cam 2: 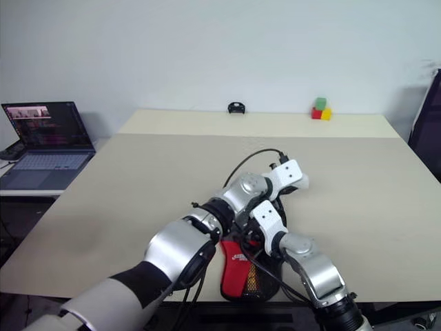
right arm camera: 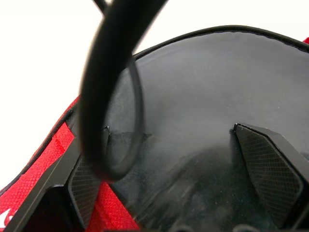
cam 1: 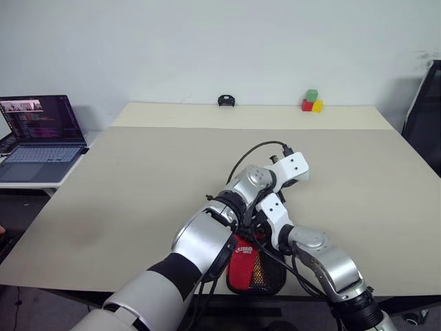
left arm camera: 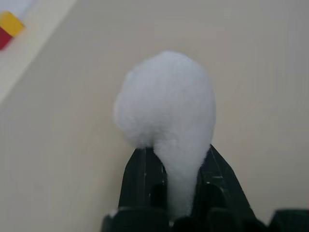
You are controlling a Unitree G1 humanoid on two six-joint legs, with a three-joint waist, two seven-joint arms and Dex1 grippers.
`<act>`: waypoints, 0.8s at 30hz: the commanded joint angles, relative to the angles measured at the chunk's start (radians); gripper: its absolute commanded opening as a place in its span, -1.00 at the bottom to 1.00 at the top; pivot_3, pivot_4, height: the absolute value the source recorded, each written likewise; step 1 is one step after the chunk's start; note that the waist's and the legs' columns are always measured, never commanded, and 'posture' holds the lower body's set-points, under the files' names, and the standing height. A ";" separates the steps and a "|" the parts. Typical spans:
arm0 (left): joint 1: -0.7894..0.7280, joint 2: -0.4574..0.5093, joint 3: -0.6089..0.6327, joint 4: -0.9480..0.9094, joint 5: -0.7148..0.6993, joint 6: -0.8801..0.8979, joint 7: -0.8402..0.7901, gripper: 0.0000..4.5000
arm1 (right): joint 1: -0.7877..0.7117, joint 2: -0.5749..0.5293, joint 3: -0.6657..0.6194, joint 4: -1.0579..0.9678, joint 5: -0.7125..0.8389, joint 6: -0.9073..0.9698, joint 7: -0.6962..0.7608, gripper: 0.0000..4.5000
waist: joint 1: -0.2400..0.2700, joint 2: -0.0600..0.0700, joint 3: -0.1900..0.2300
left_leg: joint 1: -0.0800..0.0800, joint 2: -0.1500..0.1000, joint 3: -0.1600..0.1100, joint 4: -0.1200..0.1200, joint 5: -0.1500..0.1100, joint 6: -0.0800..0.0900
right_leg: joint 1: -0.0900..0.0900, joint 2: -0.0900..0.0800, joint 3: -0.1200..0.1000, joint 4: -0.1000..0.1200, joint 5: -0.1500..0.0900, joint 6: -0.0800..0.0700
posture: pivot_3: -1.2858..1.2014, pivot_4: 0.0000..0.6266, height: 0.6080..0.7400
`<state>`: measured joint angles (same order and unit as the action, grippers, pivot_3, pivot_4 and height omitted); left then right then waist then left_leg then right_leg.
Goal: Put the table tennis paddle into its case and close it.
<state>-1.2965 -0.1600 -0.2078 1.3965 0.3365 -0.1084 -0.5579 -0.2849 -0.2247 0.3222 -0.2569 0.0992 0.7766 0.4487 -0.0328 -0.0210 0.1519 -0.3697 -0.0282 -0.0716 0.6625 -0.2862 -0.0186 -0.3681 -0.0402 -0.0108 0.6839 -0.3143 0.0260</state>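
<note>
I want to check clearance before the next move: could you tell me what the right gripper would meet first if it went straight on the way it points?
Most likely the case: its black face lies right ahead of the right gripper, between the spread fingers.

White logo on case point(cam 1: 242, 262), illegible

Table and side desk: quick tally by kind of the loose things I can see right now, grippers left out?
Case: 1
Pom-pom: 1
Toy blocks: 3, green, red, yellow
Small black object at the far edge: 1
Laptop: 1
Total: 7
</note>
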 commanded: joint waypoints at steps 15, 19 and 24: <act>-0.026 0.127 0.138 -0.033 -0.077 0.081 0.132 0.60 | -0.012 -0.027 0.059 0.190 -0.006 0.052 0.060 1.00 | -0.006 -0.001 0.000 | 0.008 0.003 0.002 0.000 0.000 0.000 | 0.005 0.001 0.001 0.005 0.000 0.000 | 0.03 -0.52 1.00; -0.030 0.229 0.164 -0.039 -0.084 0.069 0.139 0.60 | -0.027 -0.037 0.055 0.210 -0.009 0.042 0.076 1.00 | -0.007 -0.001 0.000 | 0.008 0.003 0.001 0.000 0.000 0.000 | 0.004 0.002 0.001 0.005 0.000 0.000 | 0.03 -0.52 1.00; -0.010 0.335 0.206 -0.051 -0.114 0.041 0.097 0.60 | -0.037 -0.052 0.047 0.228 -0.011 0.029 0.096 1.00 | -0.007 -0.001 0.000 | 0.008 0.003 0.001 0.000 0.000 -0.001 | 0.004 0.001 0.000 0.005 0.000 0.000 | 0.03 -0.52 1.00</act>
<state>-1.2900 0.1611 -0.0238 1.3877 0.2492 -0.0359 -0.4418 -0.3688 -0.2549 0.3355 -0.1541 0.1003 0.7491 0.5355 -0.0394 -0.0223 0.1515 -0.3621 -0.0249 -0.0703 0.6626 -0.2859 -0.0195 -0.3638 -0.0388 -0.0103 0.6891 -0.3143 0.0261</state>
